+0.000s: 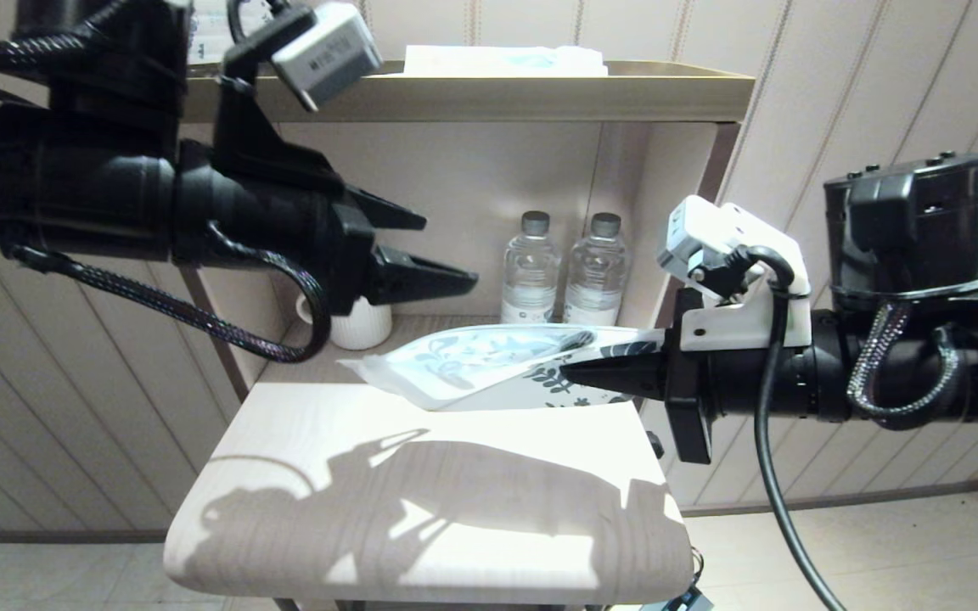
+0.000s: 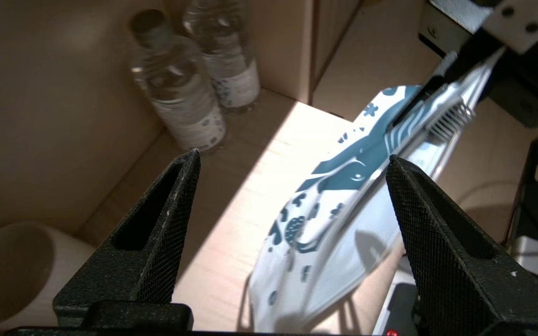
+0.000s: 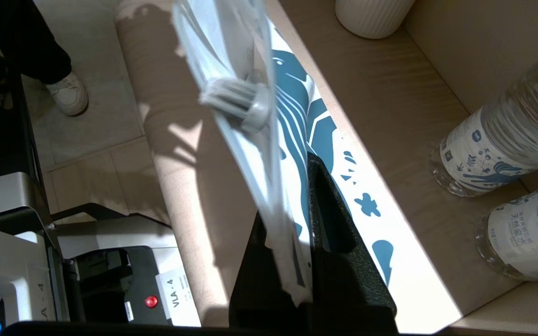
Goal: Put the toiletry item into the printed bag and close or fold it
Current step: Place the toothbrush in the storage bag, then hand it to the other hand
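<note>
Holding the printed bag (image 1: 489, 365) by its printed end, right gripper (image 1: 574, 371) has fingers clamped on it, bag lifted above worktop (image 1: 421, 509). Toothbrush (image 3: 238, 100) looks already inside, bristle head just beyond the fingers. Left gripper (image 1: 434, 250) hovers nearby, fingers apart. Next prob. closing: left needs to pinch/fold the free end.

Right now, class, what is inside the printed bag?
The toothbrush shows through the bag: its bristled head is plain in both wrist views. The handle is mostly hidden by the print and the right gripper clamping the bag. The left gripper is open.
</note>
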